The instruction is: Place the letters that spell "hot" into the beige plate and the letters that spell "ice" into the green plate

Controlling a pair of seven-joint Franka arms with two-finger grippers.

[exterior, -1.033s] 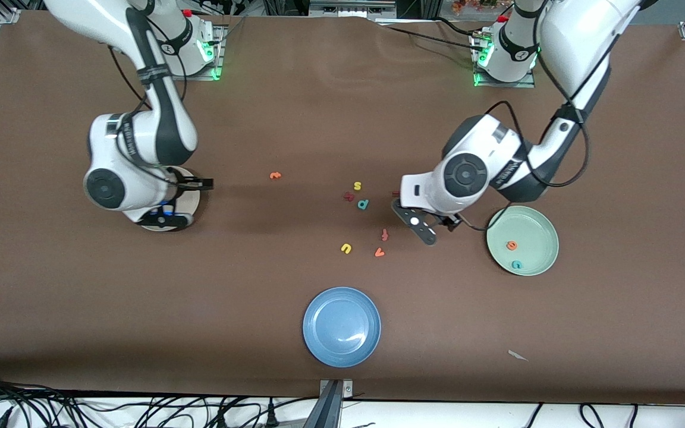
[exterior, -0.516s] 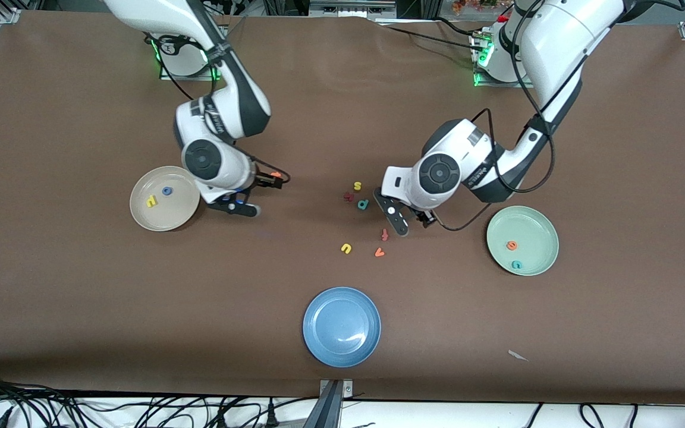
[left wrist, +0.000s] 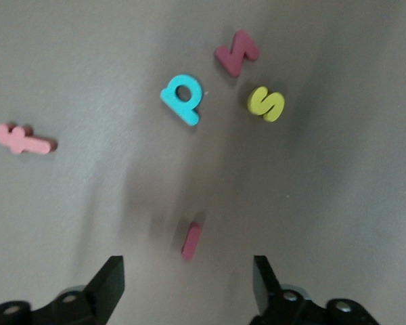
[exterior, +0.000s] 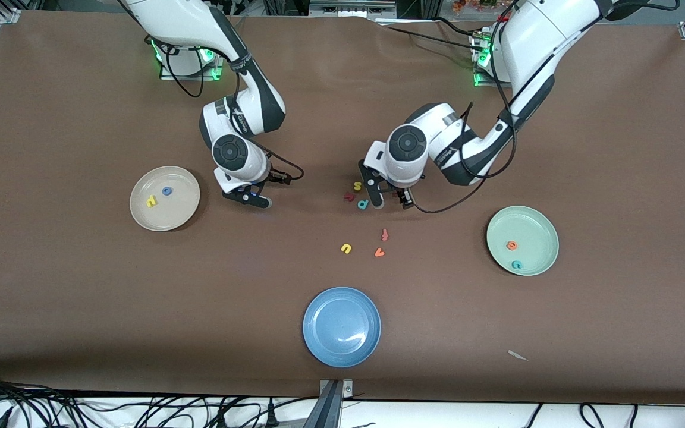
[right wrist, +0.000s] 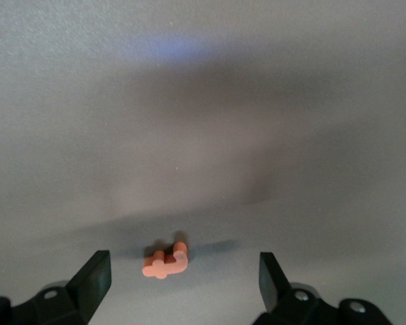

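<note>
The left gripper (left wrist: 186,288) has moved away from the green plate (exterior: 547,229) toward the middle of the table and is now hanging over the cluster of loose letters, its jaws spread wide with nothing between them; in its wrist view the dark red "i" (left wrist: 191,241) is lying flat on the table just ahead of the open fingers (left wrist: 108,286). Close by are the teal "d"-like letter (left wrist: 182,98), a yellow "s" (left wrist: 266,103), a dark red zigzag letter (left wrist: 237,53) and a pink "f"-shaped one (left wrist: 21,139). The right gripper (right wrist: 183,284) has left the beige plate (exterior: 185,208), where a second ago it was covering it (the plate is now showing the yellow "h" (exterior: 151,201) and the blue "o" (exterior: 167,191)), and is hanging with jaws spread over the orange "t" (right wrist: 166,261). The orange "e" (exterior: 512,245) and teal "c" (exterior: 516,264) are lying in the green plate as before. The blue plate (exterior: 319,345), nearest the front camera, is sitting unchanged.
</note>
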